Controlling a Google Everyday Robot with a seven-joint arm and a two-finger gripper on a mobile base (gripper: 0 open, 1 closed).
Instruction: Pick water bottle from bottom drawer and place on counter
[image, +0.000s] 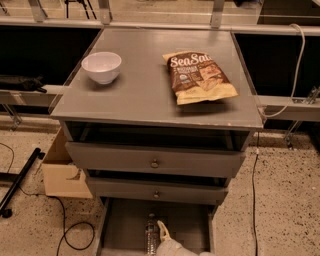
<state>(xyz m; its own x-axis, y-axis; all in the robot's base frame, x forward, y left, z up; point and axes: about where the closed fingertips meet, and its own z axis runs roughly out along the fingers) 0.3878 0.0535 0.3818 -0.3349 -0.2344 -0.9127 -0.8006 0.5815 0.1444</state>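
in bottom drawer (125, 225), pulled out: water bottle (151, 236) lying on drawer floor, not lifted. end effector (167, 241) low, just beside bottle; wide or narrow, cannot tell. judged early: grasp, lift, placing on desk (145, 97) all left.

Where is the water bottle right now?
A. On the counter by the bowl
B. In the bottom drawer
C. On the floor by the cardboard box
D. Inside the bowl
B. The bottle lies in the open bottom drawer, with the gripper right beside it at the bottom edge of the view. The counter holds the bowl and a chip bag.
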